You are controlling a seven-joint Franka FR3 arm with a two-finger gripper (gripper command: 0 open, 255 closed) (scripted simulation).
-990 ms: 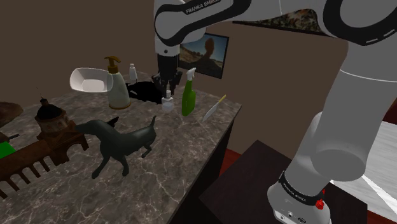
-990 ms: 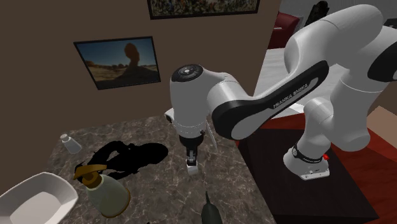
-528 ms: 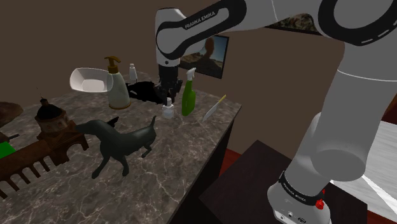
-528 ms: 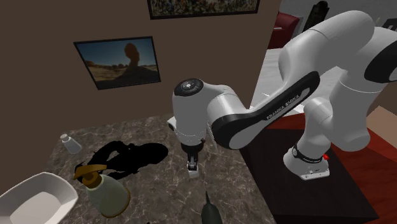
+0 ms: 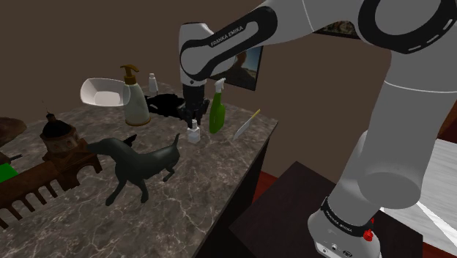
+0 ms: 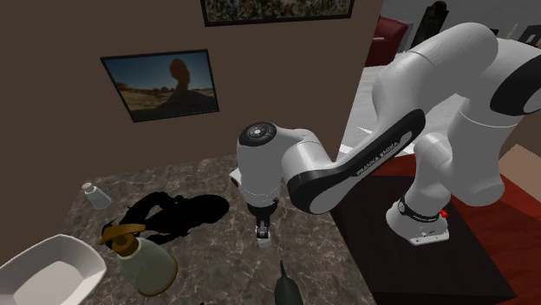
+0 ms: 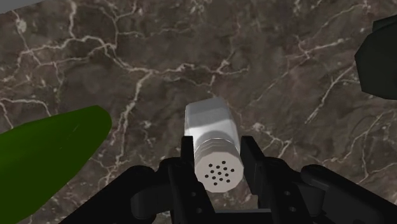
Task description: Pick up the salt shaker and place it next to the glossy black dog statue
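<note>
My gripper (image 7: 218, 147) clasps the salt shaker (image 7: 212, 126). I see both fingers (image 7: 188, 162) pressing its sides beside the perforated cap, over the dark veined counter (image 7: 127, 63).

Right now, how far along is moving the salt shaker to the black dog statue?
Done: the tool is shut on the white salt shaker. In hand: the shaker is down near the marble counter, a little apart from the glossy black dog statue; contact with the counter is unclear. Left: set it down beside the statue, open, and withdraw.
</note>
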